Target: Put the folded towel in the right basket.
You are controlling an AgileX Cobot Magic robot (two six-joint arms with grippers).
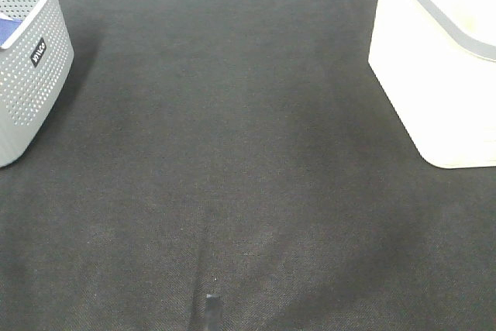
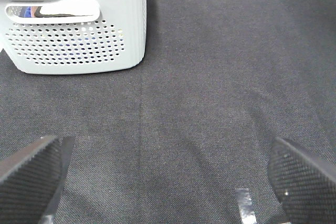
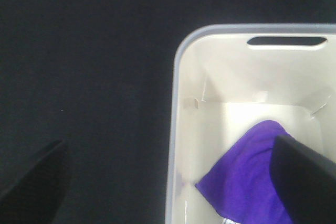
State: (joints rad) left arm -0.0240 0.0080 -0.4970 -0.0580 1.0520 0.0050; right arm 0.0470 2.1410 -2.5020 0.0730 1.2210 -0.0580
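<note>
Right wrist view: purple folded towel point(image 3: 241, 187) lies inside the white basket point(image 3: 176, 129), partly behind 1 of the 2 spread, empty right fingers point(image 3: 304, 182). Left fingers point(image 2: 31, 177) gape empty over the dark surface point(image 2: 210, 77).

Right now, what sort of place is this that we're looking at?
Probably a test bench staged for laundry sorting, not a real laundry room: a dark cloth-covered table, a grey perforated basket at the left, and a white basket at the right with a purple towel inside.
</note>
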